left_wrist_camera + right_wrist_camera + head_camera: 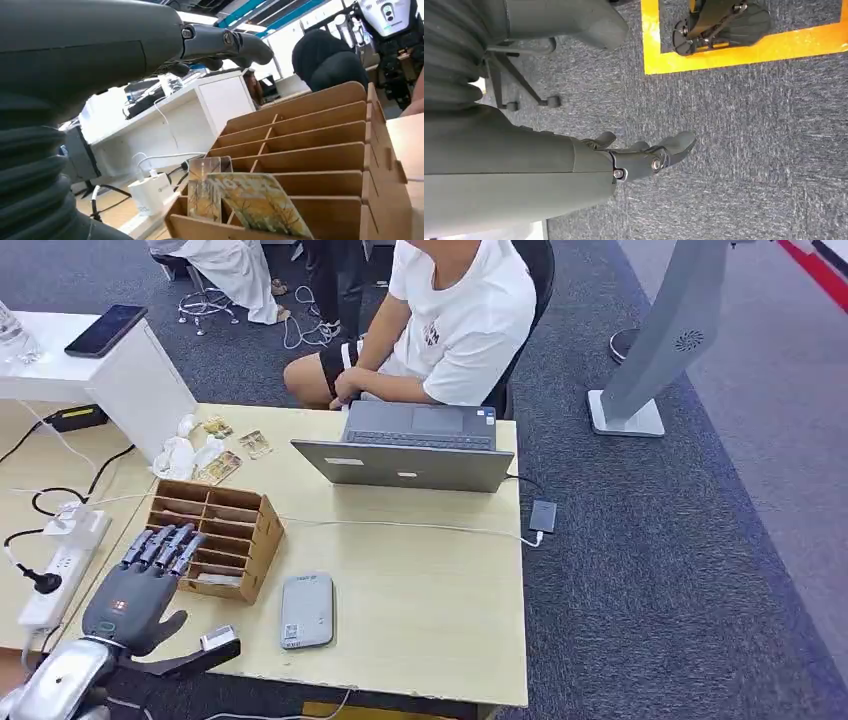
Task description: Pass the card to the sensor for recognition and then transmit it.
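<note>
Overhead, the head view shows the left hand empty, fingers spread, hovering over the near-left corner of the table, its fingertips above the wooden card rack, with the grey sensor lying flat just beside the rack. Next, the left wrist view shows a card standing in the rack's front slot, untouched, so I judge the pick-up step is in hand and the next move calls for lowering to pinch it. Lastly, the right wrist view shows the right hand empty, loosely open, hanging above the carpet.
</note>
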